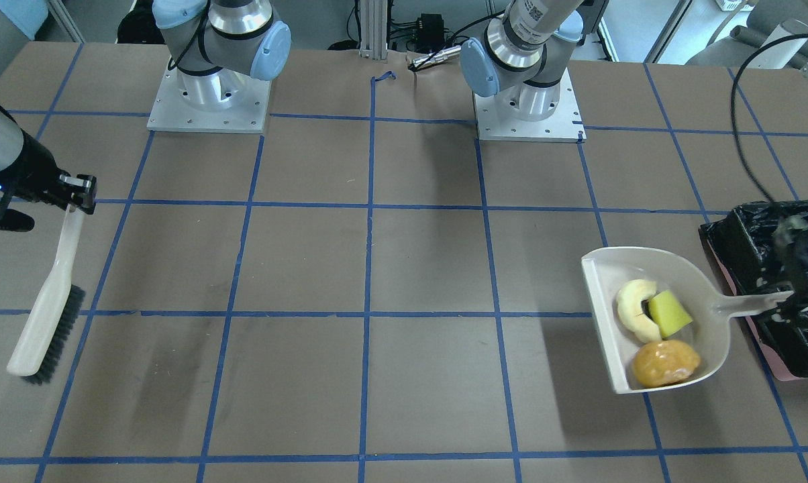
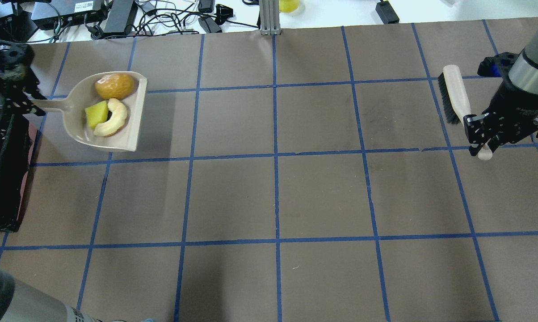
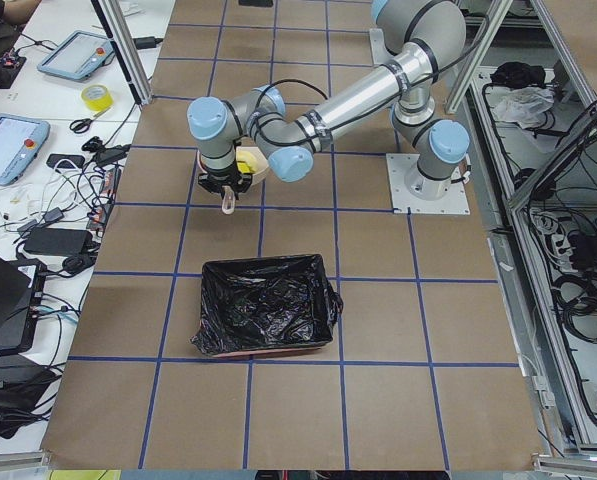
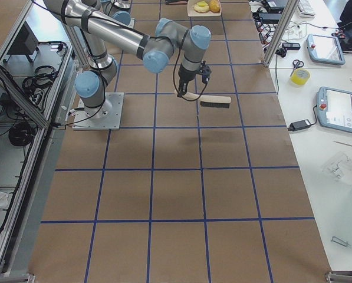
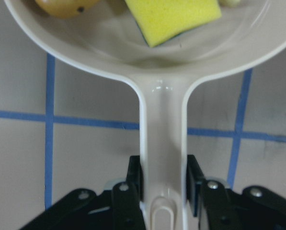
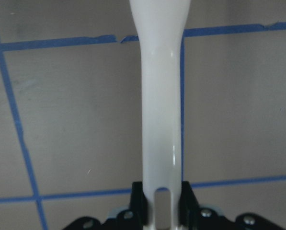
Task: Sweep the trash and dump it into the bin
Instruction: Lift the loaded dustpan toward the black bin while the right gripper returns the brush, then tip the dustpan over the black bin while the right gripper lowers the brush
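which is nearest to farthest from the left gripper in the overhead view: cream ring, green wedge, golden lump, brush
1. yellow-green wedge, at the dustpan's handle end, nearest the left gripper.
2. cream ring and golden-brown lump, nearer the pan's lip: too close to call.
3. brush, at the view's far right, in the right gripper.

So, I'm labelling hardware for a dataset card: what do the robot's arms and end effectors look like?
Both the left arm and right arm are silver-grey tubes with pale blue joint caps and black cables alongside. The left end effector and right end effector are black, two-fingered, dotted with silver screws.
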`<state>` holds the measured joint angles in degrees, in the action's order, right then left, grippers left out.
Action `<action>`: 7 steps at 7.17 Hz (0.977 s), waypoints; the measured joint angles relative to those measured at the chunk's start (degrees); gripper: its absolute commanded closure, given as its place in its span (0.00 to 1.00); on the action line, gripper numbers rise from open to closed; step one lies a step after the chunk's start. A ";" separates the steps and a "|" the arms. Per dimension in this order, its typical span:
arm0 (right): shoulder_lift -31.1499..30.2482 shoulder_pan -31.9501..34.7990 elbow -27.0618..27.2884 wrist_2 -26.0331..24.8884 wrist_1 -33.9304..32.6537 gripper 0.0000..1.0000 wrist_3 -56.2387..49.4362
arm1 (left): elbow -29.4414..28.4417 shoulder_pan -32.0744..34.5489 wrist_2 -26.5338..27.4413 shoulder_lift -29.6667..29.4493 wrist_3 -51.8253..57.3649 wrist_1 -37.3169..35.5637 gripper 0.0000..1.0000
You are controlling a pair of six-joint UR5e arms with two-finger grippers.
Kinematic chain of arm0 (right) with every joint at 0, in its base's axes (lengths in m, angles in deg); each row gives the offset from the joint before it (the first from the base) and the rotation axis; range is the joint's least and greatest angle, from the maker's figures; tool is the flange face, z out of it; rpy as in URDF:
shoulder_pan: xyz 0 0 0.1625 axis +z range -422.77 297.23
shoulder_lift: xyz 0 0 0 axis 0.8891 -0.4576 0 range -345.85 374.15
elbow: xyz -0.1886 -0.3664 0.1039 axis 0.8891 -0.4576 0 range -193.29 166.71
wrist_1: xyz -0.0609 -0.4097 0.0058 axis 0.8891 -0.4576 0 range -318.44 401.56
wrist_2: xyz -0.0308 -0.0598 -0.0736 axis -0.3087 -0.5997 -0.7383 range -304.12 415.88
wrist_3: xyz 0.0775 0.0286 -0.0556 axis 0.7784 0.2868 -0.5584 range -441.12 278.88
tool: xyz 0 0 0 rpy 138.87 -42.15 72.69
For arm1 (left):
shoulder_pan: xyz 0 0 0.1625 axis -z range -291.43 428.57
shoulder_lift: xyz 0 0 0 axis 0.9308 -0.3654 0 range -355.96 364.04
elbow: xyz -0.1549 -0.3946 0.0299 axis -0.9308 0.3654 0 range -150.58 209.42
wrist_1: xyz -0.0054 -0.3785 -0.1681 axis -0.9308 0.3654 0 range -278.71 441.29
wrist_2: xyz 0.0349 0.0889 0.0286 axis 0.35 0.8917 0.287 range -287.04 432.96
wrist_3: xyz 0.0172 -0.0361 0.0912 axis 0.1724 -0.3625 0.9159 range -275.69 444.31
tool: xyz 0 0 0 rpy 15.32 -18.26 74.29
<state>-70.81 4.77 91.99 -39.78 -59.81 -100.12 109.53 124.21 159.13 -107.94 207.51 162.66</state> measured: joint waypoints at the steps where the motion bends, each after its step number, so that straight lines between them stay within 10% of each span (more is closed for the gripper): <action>1: 3.33 -0.45 0.28 -0.83 -4.61 1.00 -1.19 | -4.04 -4.89 -0.14 0.27 5.93 5.71 1.00; 7: 11.78 0.27 -1.67 -2.89 -10.66 1.00 -5.67 | -24.55 -21.28 3.57 -7.39 33.66 16.01 1.00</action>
<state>-59.03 5.04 90.32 -42.67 -70.47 -105.79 84.98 102.93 162.70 -115.33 241.17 178.67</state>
